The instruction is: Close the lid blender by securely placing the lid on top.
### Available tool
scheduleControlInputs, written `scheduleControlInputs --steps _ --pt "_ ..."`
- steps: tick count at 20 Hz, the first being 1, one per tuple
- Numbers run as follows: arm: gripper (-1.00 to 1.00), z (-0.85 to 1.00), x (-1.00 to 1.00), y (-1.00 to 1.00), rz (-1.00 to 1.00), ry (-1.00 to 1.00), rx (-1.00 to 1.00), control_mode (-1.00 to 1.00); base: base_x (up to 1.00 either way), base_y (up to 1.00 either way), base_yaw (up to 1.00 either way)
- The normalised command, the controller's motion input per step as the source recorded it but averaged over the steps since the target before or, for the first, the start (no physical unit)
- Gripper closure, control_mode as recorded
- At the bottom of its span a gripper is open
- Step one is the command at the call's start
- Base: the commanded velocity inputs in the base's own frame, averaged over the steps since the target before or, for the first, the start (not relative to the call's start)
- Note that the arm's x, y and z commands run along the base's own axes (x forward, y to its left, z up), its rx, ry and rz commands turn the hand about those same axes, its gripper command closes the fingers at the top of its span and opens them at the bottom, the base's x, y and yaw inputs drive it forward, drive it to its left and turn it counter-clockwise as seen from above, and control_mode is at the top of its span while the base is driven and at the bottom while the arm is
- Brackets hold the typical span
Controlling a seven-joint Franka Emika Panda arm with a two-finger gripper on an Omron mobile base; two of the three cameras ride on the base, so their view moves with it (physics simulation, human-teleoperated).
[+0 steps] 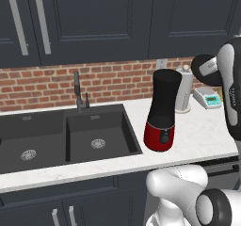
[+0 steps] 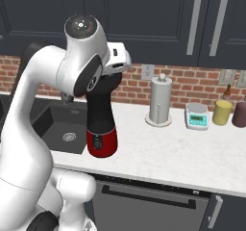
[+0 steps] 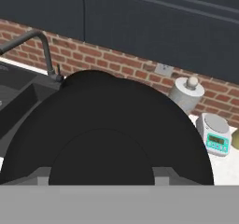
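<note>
The blender stands upright on the white counter beside the sink, a tall black jar on a glossy red base, with its top uncovered. To the right of the jar's top, and about level with it, my gripper is shut on the lid, a flat round black cap held tilted on edge and apart from the jar. In the hand view the lid spreads as a big black disc across my gripper. In the right base view the blender stands partly behind my arm.
A double black sink with a faucet lies left of the blender. A paper-towel roll and a white-and-teal scale stand at the brick back wall to the right. Two bottles stand past the scale. Dark cabinets hang overhead.
</note>
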Motion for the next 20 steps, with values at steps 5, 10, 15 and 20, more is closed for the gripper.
scheduleControlInputs --steps 5,10,15,20 --pt "1.00 0.00 0.03 0.37 -0.01 0.08 0.00 -1.00 0.00 0.00 0.00" --pt "1.00 0.00 0.11 0.32 -0.01 0.11 0.00 -1.00 0.00 0.00 0.00" --pt "1.00 0.00 0.23 0.23 -0.01 0.10 0.01 -1.00 0.00 0.00 0.00" --pt "1.00 0.00 0.22 0.20 -0.01 0.03 0.00 -1.00 0.00 0.00 0.00"
